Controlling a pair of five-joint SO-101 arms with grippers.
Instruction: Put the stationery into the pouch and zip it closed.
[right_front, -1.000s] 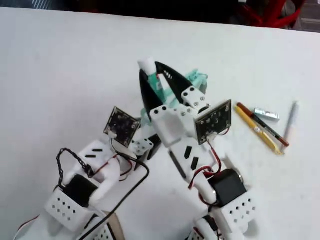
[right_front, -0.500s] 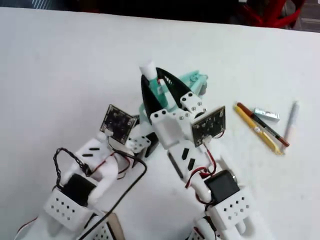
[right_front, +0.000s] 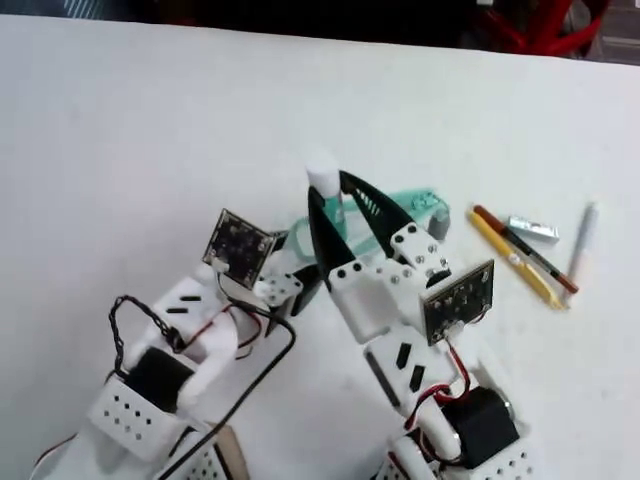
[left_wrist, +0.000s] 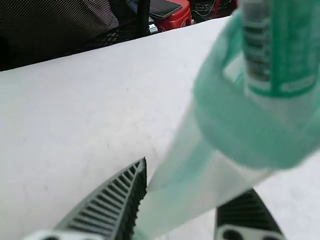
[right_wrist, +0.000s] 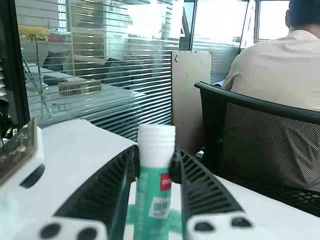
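In the high view a teal mesh pouch (right_front: 412, 201) lies mid-table. My right gripper (right_front: 330, 190) is shut on a glue stick (right_front: 323, 180), white cap up, held upright just above the pouch's near end. The right wrist view has that gripper (right_wrist: 154, 155) clamped on the stick's (right_wrist: 156, 165) green body. My left gripper (left_wrist: 192, 200) is shut on the pouch's edge (left_wrist: 240, 135), and the glue stick (left_wrist: 272, 45) hangs at the pouch's mouth. Seen from above, the left gripper (right_front: 292, 245) sits under its own camera board, at the pouch's left end.
To the right of the pouch lie a yellow pen (right_front: 515, 260), a dark red pen (right_front: 527, 252), a grey pen (right_front: 582, 238) and a small silver piece (right_front: 532, 229). The white table (right_front: 130, 130) ends at a dark far edge.
My right arm has carried the glue stick to the right and nearer. The pouch has shifted right with it. The left arm has barely moved.
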